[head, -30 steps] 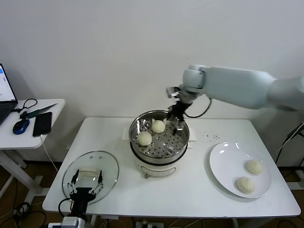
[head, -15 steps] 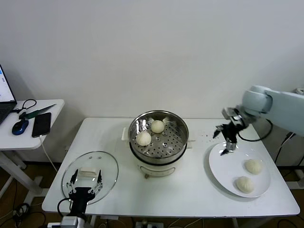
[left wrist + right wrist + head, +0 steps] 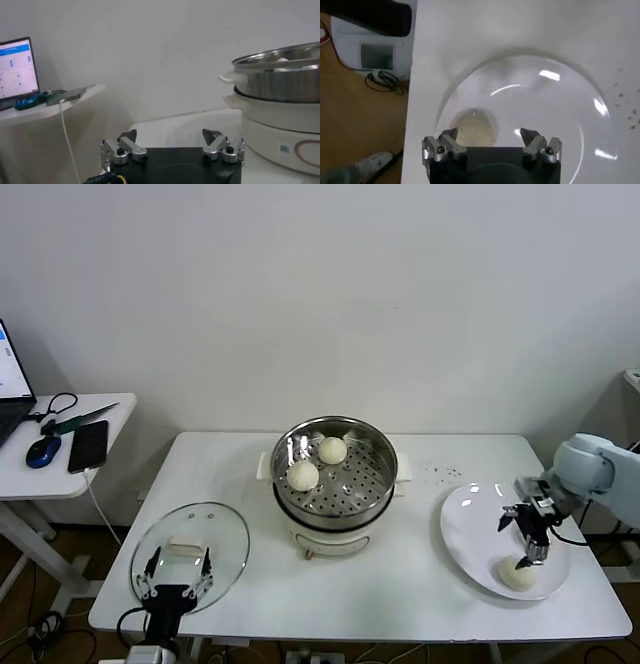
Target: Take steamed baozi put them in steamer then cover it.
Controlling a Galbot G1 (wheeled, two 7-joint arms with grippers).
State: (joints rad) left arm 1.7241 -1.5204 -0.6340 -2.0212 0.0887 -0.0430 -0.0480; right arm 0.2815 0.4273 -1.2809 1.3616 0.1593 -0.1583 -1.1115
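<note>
1. Your right gripper [image 3: 531,546] hangs over the white plate [image 3: 470,529] at the counter's [image 3: 420,584] 4 o'clock side, jaws released, nothing between them.
2. One steamed baozi [image 3: 517,574] shows on the plate, right under the right gripper; in the right wrist view that bun [image 3: 476,128] sits just beyond the open jaws. A second bun on the plate can't be made out.
3. The steamer [image 3: 335,484] stands mid-counter, uncovered, with two baozi [image 3: 303,475] [image 3: 332,450] on its perforated tray at roughly 10 and 12 o'clock.
4. The cover [image 3: 190,556] lies flat at the counter's 8 o'clock corner, well apart from the steamer.
5. Your left gripper [image 3: 176,576] is parked at the cover's 6 o'clock edge, jaws released.
6. Side desk at 9 o'clock: phone [image 3: 89,445], mouse [image 3: 44,450], laptop edge [image 3: 12,389]. Nothing stands between plate and steamer.
</note>
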